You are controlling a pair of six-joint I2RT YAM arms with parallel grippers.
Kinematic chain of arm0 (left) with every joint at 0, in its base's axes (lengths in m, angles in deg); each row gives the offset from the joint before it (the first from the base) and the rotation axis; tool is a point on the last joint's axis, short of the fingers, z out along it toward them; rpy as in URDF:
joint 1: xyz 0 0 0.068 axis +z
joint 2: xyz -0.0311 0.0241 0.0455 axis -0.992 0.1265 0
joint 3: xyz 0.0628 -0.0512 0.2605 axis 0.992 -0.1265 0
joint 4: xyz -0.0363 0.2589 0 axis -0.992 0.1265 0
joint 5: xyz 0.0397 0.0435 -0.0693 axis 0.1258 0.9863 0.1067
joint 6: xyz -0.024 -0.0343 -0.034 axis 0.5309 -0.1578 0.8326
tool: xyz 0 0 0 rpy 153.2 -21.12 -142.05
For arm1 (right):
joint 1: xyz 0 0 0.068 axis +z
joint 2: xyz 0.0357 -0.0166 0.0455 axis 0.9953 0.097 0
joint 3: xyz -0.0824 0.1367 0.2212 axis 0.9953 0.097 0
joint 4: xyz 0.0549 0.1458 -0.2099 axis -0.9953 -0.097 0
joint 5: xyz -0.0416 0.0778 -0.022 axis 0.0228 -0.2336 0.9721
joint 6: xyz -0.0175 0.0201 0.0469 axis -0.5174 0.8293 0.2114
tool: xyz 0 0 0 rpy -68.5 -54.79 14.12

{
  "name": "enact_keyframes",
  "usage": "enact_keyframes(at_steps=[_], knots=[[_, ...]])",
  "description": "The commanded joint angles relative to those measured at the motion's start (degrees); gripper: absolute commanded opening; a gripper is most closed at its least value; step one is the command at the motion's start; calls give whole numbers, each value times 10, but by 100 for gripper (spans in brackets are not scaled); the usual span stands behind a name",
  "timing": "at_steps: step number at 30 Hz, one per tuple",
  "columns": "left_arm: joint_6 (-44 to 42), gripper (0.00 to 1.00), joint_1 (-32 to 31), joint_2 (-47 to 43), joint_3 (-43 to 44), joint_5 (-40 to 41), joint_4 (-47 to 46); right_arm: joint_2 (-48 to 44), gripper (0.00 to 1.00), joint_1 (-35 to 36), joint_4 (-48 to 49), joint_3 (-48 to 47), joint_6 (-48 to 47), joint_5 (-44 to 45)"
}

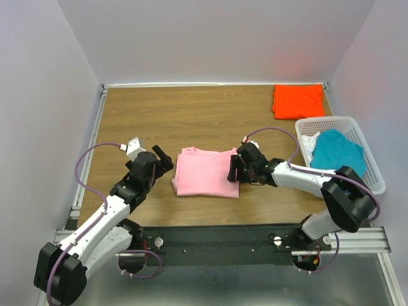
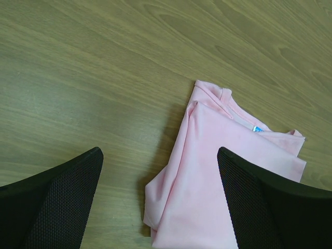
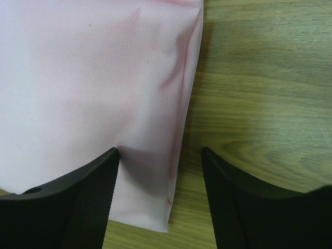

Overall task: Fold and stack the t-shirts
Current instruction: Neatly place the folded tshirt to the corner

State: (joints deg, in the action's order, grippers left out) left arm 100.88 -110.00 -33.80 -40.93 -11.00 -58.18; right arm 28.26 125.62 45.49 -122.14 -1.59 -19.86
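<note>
A folded light pink t-shirt (image 1: 207,172) lies mid-table, its neck label (image 2: 257,128) showing in the left wrist view. My left gripper (image 1: 164,162) hovers open at its left edge, with no fabric between the fingers (image 2: 160,150). At the right edge my right gripper (image 1: 233,170) stands low and open. In the right wrist view its jaws (image 3: 160,150) straddle the shirt's (image 3: 78,78) near right corner, one finger over cloth and the other over wood. A folded orange t-shirt (image 1: 298,101) lies at the back right. A teal t-shirt (image 1: 338,152) is bunched in the basket.
A white lattice basket (image 1: 376,175) stands at the right edge of the table, holding the teal shirt and a bit of white cloth (image 1: 310,143). Grey walls close in the table on three sides. Bare wood stretches across the back left (image 1: 166,115).
</note>
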Motion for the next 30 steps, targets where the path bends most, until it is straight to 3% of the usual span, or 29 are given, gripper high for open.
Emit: enact_keyframes(at_steps=[1,11,15,20,26,30], knots=[[-19,98,12,1,-10,-20,-22,19,68,-1,-11,-15,0,2],[-25,98,21,3,-16,-27,-25,89,56,-1,-12,-47,-15,15],[-27,98,24,2,-19,-27,-25,118,29,-1,-12,-70,-47,28],[-32,98,32,6,-18,-31,-29,159,12,-1,-12,-143,-117,88],[-33,98,37,-1,-23,-29,-24,201,6,-14,-15,-237,-266,166],[-31,98,40,-6,-25,-21,-22,239,3,-68,-16,-305,-363,233]])
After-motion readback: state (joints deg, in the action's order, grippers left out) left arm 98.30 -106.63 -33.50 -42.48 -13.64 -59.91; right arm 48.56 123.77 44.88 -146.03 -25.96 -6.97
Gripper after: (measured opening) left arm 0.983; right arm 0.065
